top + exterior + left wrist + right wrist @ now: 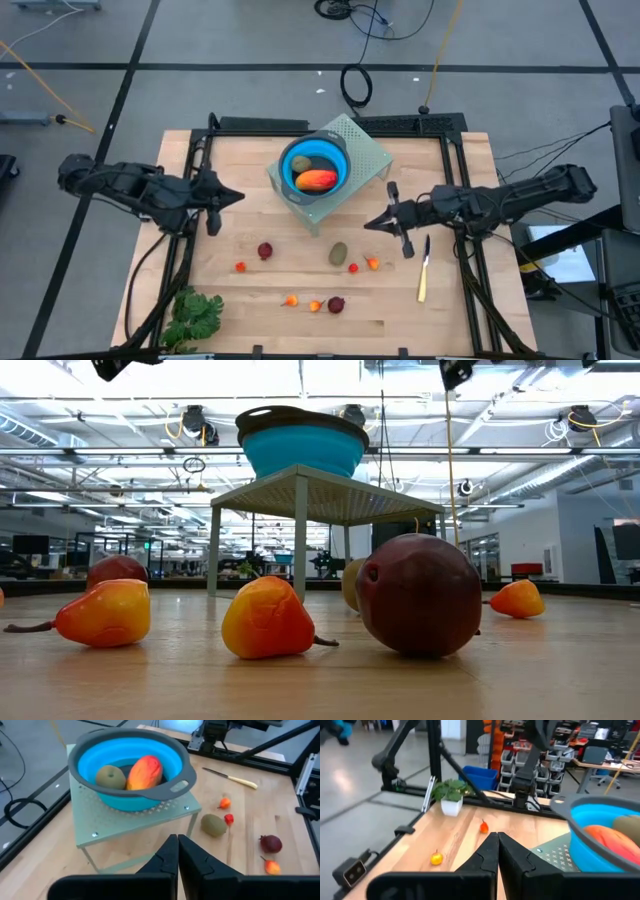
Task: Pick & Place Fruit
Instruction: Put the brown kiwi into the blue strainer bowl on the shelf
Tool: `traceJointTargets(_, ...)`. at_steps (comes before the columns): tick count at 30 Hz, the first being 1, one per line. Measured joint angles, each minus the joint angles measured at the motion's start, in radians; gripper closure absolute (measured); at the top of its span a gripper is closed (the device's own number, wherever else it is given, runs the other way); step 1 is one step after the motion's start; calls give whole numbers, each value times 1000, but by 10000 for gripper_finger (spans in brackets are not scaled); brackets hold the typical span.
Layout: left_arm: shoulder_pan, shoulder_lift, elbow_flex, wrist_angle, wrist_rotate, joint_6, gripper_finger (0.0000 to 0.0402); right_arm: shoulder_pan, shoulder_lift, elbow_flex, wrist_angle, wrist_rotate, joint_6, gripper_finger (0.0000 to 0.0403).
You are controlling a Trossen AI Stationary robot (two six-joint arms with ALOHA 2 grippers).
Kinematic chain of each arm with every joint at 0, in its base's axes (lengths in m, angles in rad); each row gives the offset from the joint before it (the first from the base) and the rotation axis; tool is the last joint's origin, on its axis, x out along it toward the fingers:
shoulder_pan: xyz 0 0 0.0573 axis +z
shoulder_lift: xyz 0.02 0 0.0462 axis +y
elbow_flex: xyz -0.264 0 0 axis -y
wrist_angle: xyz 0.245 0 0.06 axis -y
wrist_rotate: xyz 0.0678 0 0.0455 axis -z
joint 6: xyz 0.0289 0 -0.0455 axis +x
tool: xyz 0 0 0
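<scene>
Sitting on a small perforated green stand [362,150], the blue bowl [314,165] held a long orange-red fruit [316,180] and a brown-green oval one [301,164]. Left of the stand, the left gripper [232,198] hung with fingers pressed together, empty; right of it, the right gripper [372,223] was equally closed and empty. In front of the stand, a second oval fruit [338,253], dark red balls [265,250] and tiny orange pieces [291,299] lay scattered, with a yellow-handled knife [423,270] further right.

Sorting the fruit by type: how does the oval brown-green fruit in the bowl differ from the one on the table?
The oval fruit in the blue bowl sits raised on the stand beside the long orange-red fruit; the oval fruit on the table lies on bare wood beside a tiny red fruit. Both look alike in shape and colour.
</scene>
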Motion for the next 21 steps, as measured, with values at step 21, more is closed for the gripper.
traceJointTargets(21, -68, -184, -204, 177, 105, 87, 396, 144, 339, 442, -382, 76, -264, 403)
